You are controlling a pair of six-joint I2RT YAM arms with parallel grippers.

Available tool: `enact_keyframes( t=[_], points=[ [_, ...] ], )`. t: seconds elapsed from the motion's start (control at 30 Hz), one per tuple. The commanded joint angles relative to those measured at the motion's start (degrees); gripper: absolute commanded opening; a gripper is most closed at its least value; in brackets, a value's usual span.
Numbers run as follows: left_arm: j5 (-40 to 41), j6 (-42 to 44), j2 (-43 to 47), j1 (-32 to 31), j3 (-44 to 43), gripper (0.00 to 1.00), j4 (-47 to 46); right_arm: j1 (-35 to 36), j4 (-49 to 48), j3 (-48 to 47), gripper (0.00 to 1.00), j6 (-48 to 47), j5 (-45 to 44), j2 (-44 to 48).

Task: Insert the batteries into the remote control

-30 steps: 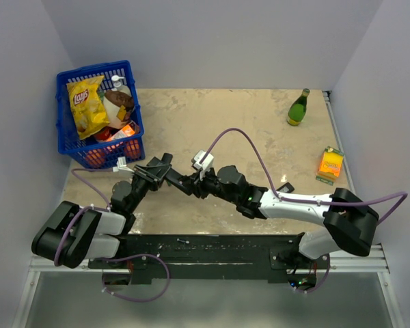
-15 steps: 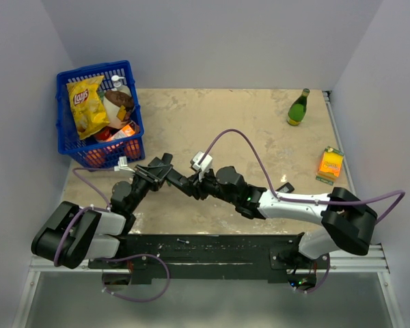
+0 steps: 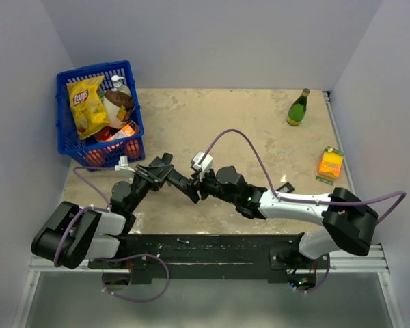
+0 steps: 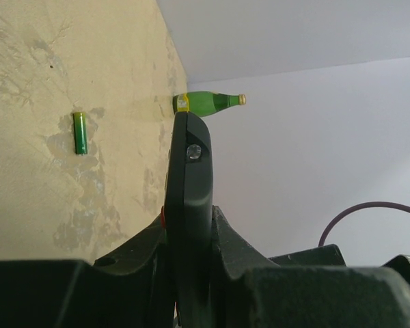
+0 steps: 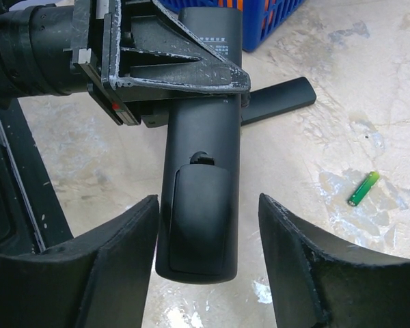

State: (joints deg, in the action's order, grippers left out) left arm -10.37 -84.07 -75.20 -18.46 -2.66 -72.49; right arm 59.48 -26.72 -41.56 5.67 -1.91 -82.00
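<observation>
The remote control (image 5: 199, 150) hung in the air over the near-left part of the bench (image 3: 225, 123), just off the near corner of the blue basket (image 3: 67, 137). It was matte black and slim, its back turned up to my right wrist camera. The back cover (image 5: 195, 215) looked seated, with a small notch at its upper edge. The long axis ran from my left gripper (image 4: 190, 236), which was clenched on the body partway along, straight toward my right gripper (image 5: 206, 201). The free covered end pointed in between my right fingers.

Those right jaws stood released, one finger on each side of that end, with a sliver of bench showing in each gap and no contact that I could see. I judged the coming move turned on this: the right arm was the nearer one to the cover, and it had to work along the long axis while the left held firm.

One battery (image 5: 362, 189), green with a paler tip, lay flat on the bench to the right of my right finger, apart from the remote and slanted to its axis. A second remote (image 5: 280, 99) lay on the bench beyond. A green bottle (image 3: 298, 108) stood near the far-right corner.
</observation>
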Motion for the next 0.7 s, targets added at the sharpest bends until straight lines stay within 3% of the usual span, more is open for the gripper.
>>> enact_keyframes(
  t=[0.0, 0.17, 0.3, 0.67],
  points=[
    [-1.9, 0.4, 0.2, -0.1, 17.4, 0.0, -36.1, -0.2, 0.0, -1.1, 0.66, 1.3, 1.0, 3.7],
    [-4.0, 3.2, 0.2, -0.1, 16.2, 0.0, -36.1, -0.9, 1.2, -1.4, 0.79, 4.1, 1.7, 8.2],
    [-5.3, 3.9, 0.3, -0.1, 14.7, 0.0, -36.1, -4.7, 3.8, -2.0, 0.84, 11.5, 4.9, 10.0],
    [-9.2, 6.2, 3.3, -0.1, 11.0, 0.0, -36.1, -16.3, -0.4, 1.4, 0.88, 27.5, 29.0, 7.6]
  ],
)
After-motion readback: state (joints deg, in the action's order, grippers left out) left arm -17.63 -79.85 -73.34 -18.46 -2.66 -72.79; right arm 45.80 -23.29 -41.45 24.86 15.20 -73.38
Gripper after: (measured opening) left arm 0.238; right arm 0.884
